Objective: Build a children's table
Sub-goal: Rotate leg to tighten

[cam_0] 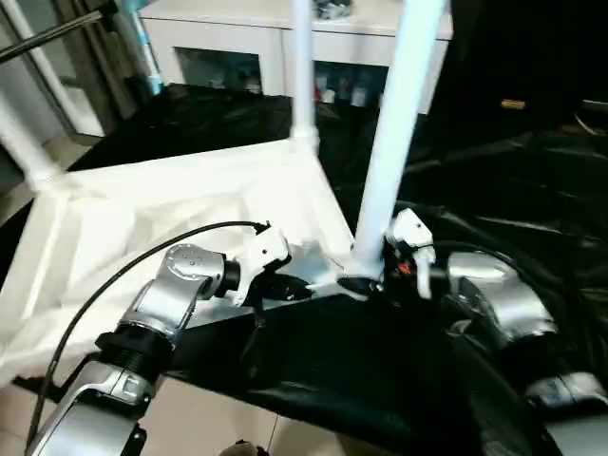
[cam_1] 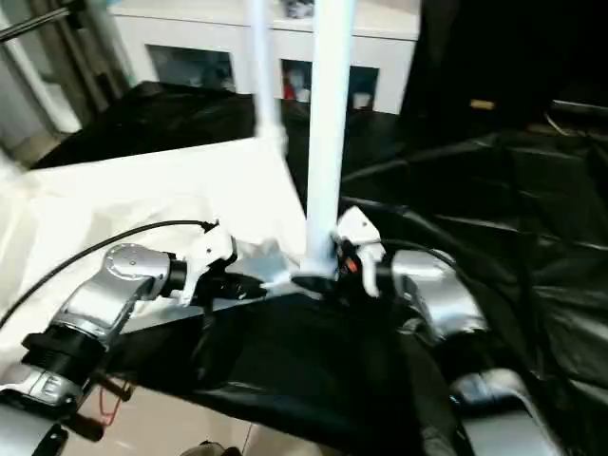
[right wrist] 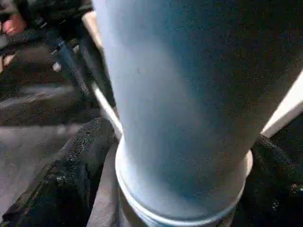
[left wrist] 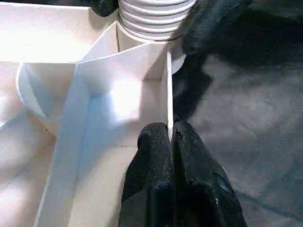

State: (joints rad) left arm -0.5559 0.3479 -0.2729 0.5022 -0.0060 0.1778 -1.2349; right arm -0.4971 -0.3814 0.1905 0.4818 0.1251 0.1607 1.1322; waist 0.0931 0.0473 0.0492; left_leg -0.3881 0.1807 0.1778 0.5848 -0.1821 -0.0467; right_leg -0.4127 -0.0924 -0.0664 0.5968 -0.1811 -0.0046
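1. The tabletop [cam_0: 142, 228] lies underside up on black sheeting [cam_0: 532, 218], its near corner between both grippers.
2. A leg [cam_0: 394, 142] stands upright in that corner socket.
3. The right gripper [right wrist: 180, 189] has its fingers [right wrist: 71, 175] spread around the leg's base.
4. The left gripper [left wrist: 171, 142] is pinched onto the tabletop's thin edge wall.

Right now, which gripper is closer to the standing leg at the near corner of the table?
Right. The right gripper sits around the base of the leg; the left gripper pinches the tabletop's edge beside that corner.
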